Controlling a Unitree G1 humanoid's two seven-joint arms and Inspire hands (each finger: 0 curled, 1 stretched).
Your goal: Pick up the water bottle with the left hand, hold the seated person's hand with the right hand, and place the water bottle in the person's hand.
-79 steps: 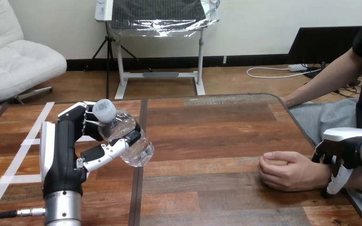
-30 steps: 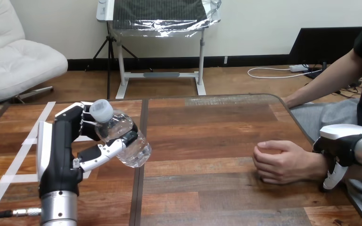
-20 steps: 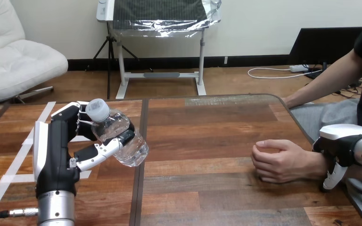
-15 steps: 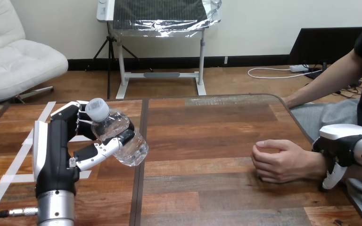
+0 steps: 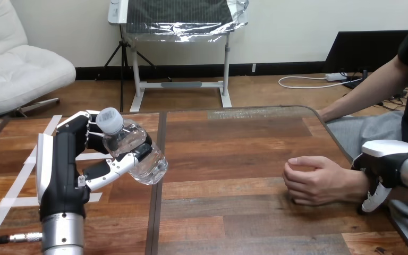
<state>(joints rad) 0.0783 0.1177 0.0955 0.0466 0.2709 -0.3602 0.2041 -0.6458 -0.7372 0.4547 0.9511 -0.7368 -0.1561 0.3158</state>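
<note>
My left hand [image 5: 66, 159] is raised over the table's left part with its fingers and thumb curled round a clear water bottle [image 5: 135, 151]. The bottle is tilted, its white cap toward the upper left. At the table's right edge the person's hand [image 5: 313, 180] rests on the wood in a loose fist. My right hand [image 5: 385, 167] sits at the person's wrist, its fingers bent down over the wrist's near side.
The wooden table [image 5: 244, 154] has a dark seam running front to back near the bottle. White tape lines [image 5: 18, 186] mark its left part. The person's other arm [image 5: 361, 98] rests at the table's far right corner.
The left hand with the bottle has drifted slightly left and up. The person's fist and my right hand at the wrist have shifted a little to the left since the earliest frame.
</note>
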